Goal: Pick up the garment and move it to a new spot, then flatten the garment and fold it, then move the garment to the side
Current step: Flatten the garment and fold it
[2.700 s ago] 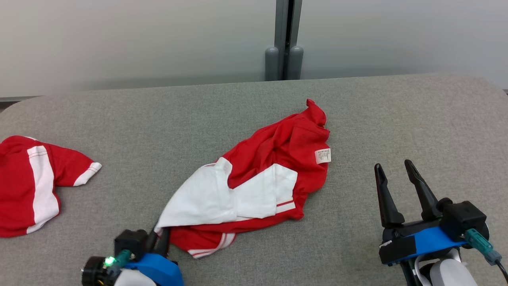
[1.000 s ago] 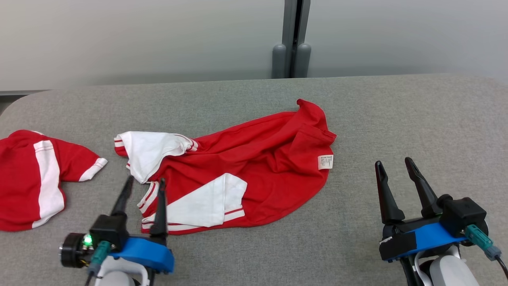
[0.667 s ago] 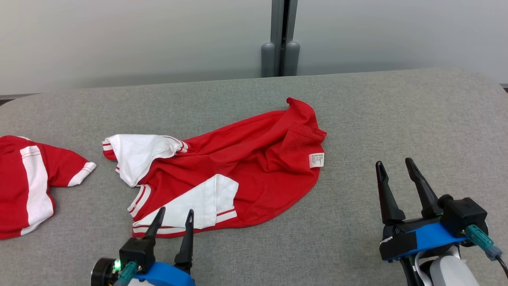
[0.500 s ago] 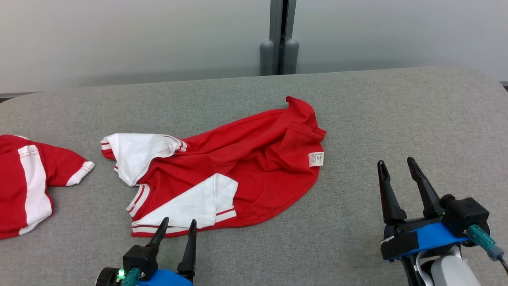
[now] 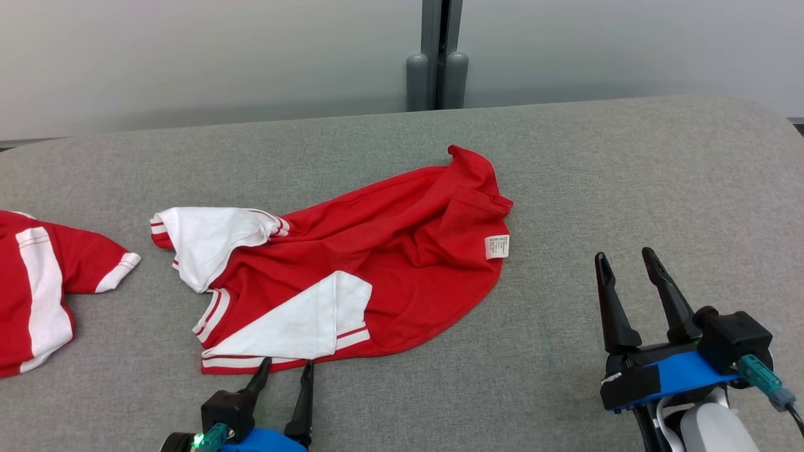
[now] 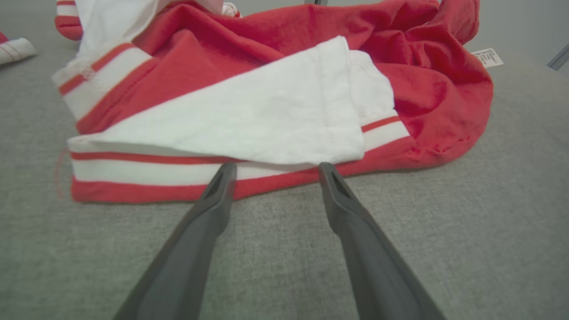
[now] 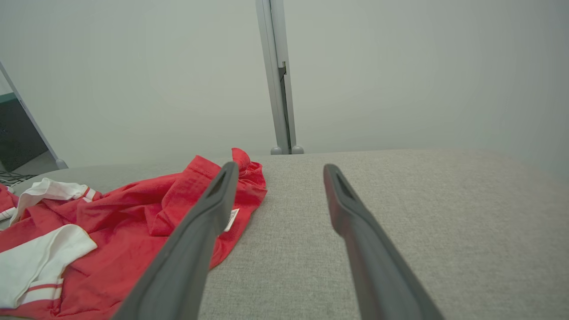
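The garment is a red shirt with white panels and striped cuffs, lying crumpled and partly spread across the middle of the grey table; a white care label shows on its right side. My left gripper is open, its tips just short of the garment's near striped hem, holding nothing. Over bare table to the garment's right, my right gripper stands open and empty. The right wrist view shows the garment to the left of its fingers.
A second red and white garment lies at the table's left edge. A grey post and pale wall stand behind the table's far edge. Bare table stretches to the right.
My left gripper has drawn back from beside the white sleeve to the garment's near hem, having opened. The camera has shifted slightly. The right gripper has held still.
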